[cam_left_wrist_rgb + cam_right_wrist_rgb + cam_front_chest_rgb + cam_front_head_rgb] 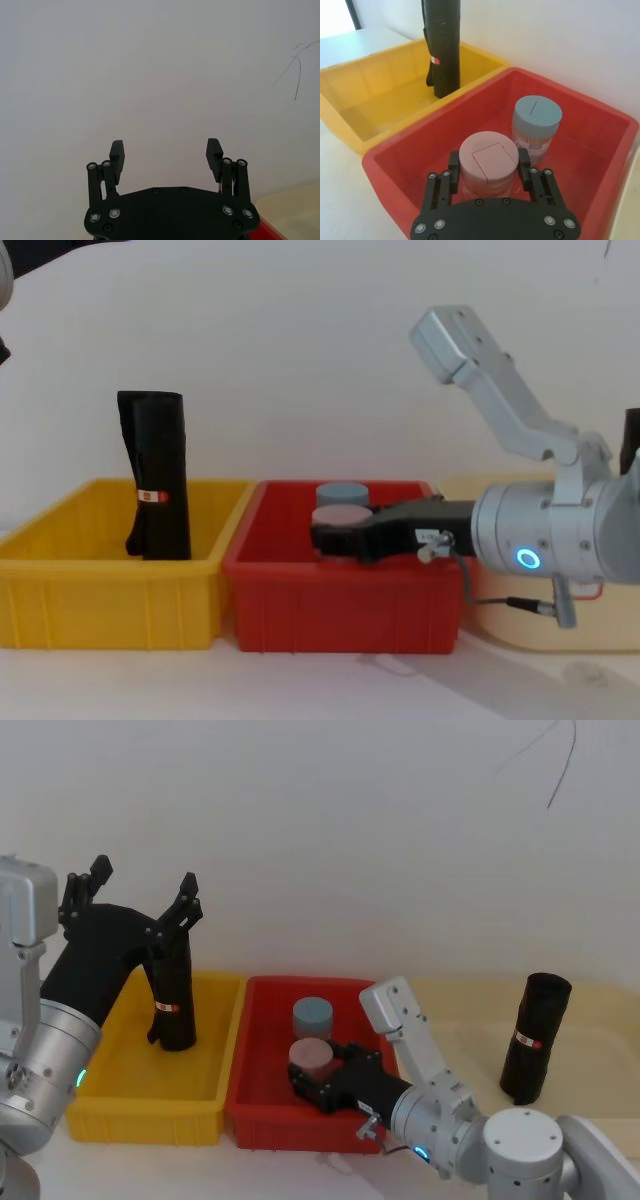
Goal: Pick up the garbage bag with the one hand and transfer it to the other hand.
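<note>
Oddly, the right gripper point(489, 170) is gripping a pink-lidded jar point(488, 161) in the red bin point(262, 1050), while the left gripper point(130, 895) is hovering open above the garbage bag point(172, 995) standing ungrasped in the yellow bin point(120, 1060), so lowering onto it seems next.

Garbage bag point(172, 995) upright in left bin point(105, 1085).

left gripper point(165, 152) raised, fingers spread | right gripper point(488, 167) lowered, fingers closed on jar

pink-lidded jar point(488, 165) sits between the jaws in the red bin point(600, 130), blue-lidded jar point(536, 122) just past them, yellow bin point(365, 95) alongside.
</note>
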